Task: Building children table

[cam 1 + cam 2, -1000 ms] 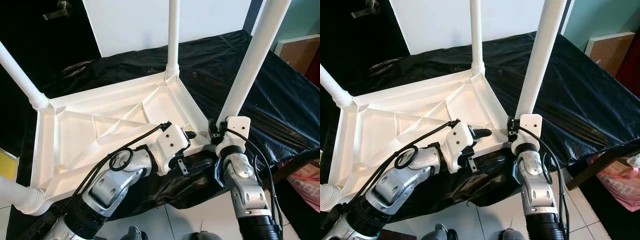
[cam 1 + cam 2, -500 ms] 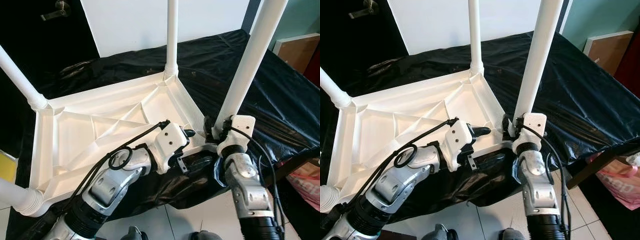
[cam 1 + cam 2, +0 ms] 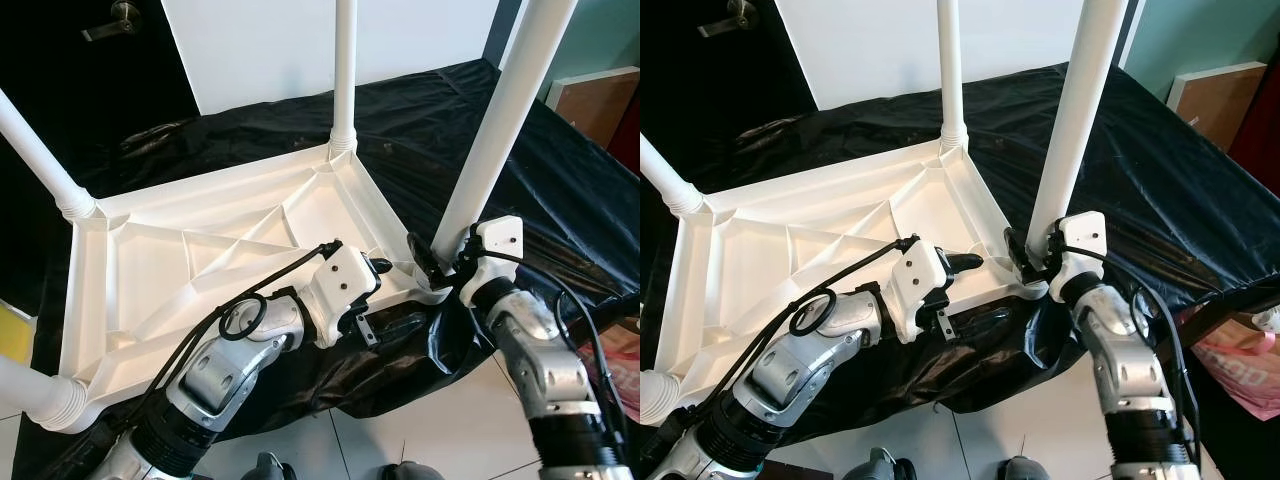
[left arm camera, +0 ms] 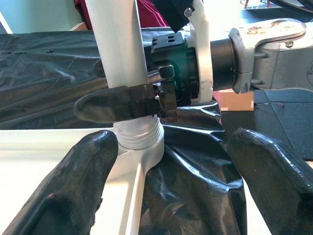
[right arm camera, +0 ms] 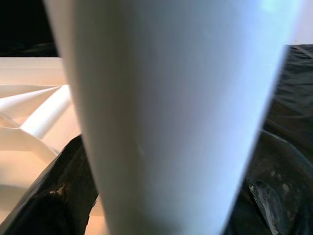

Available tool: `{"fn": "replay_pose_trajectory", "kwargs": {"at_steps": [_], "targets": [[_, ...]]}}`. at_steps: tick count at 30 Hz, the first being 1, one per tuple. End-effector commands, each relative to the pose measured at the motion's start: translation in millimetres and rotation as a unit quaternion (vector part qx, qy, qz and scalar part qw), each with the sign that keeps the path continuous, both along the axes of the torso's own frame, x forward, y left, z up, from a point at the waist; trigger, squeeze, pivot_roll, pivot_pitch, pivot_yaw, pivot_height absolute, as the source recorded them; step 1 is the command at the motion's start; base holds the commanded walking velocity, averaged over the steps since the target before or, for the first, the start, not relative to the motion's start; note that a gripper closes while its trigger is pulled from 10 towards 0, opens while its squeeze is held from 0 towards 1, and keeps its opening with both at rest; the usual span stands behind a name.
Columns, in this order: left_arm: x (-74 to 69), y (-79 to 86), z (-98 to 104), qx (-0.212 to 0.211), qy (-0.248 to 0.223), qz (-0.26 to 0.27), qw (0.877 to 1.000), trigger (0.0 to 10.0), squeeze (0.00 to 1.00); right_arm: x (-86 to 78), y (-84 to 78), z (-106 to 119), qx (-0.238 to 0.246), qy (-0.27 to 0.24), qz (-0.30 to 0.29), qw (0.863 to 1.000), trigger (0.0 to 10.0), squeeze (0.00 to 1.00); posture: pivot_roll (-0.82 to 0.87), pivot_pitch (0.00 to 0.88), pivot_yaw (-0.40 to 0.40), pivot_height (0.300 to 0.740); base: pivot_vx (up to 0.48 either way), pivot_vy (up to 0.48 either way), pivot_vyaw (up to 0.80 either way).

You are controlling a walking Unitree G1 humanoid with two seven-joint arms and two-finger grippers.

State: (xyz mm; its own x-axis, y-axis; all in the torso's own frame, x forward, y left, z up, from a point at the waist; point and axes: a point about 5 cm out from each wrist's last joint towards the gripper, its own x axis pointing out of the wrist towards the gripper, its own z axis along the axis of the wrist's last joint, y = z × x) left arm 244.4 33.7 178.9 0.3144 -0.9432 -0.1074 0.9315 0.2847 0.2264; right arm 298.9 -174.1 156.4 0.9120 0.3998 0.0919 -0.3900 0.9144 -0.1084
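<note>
**One leg being regripped, R wrist swung out**

Four legs stand on the upturned tabletop (image 3: 200, 260), which lies underside-up on a black sheet (image 3: 560, 190) over a bench. Since a sec ago the R arm has swung outward to the robot's right, elbow away from the body, while the right gripper (image 3: 1030, 255) stands open round the base of the near-right leg (image 3: 490, 130). Fingers straddle the tube just above its threaded collar, seen close in the L wrist view (image 4: 139, 137). The leg itself hasn't shifted or tilted. Judged: that's the open gripper swinging round the leg for a new grip, not turning it; prob. last leg, task near done.

Left gripper (image 3: 385, 300) sits at the tabletop's near edge, fingers apart in its wrist view, one on the inner side of the rim and one on the outer; looks like bracing, not clamped tight.

Leg's long axis runs near vertical, free end pointing up and leaning slightly away to the right; threaded end down in the socket.
</note>
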Motion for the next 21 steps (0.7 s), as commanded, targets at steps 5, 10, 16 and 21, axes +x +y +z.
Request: {"fn": "replay_pose_trajectory", "kwargs": {"at_steps": [5,10,16,21], "targets": [[0.0,1.3,-2.5,0.01,0.003,-0.013,1.0,10.0,0.0,6.3,3.2,-4.3,-0.02,0.01,0.076,0.997,10.0,0.0,-0.09,0.088,0.058,0.74,0.0,0.0,0.0],[0.0,2.6,-3.1,0.014,0.002,-0.012,1.0,10.0,0.0,11.1,2.4,-6.6,-0.034,0.017,0.108,0.993,6.7,0.0,-0.08,0.088,0.056,0.74,0.0,0.0,0.0],[-0.8,3.8,-3.3,0.014,0.002,-0.009,1.0,10.0,0.0,12.5,-0.1,-10.9,-0.041,0.021,0.122,0.991,0.0,0.0,-0.07,0.089,0.054,0.74,0.0,0.0,0.0],[-0.2,3.8,-2.6,0.013,0.002,-0.008,1.0,10.0,0.0,12.3,-4.6,-14.2,-0.039,0.024,0.115,0.992,0.0,0.0,-0.07,0.089,0.054,0.74,0.0,0.0,0.0]]}}
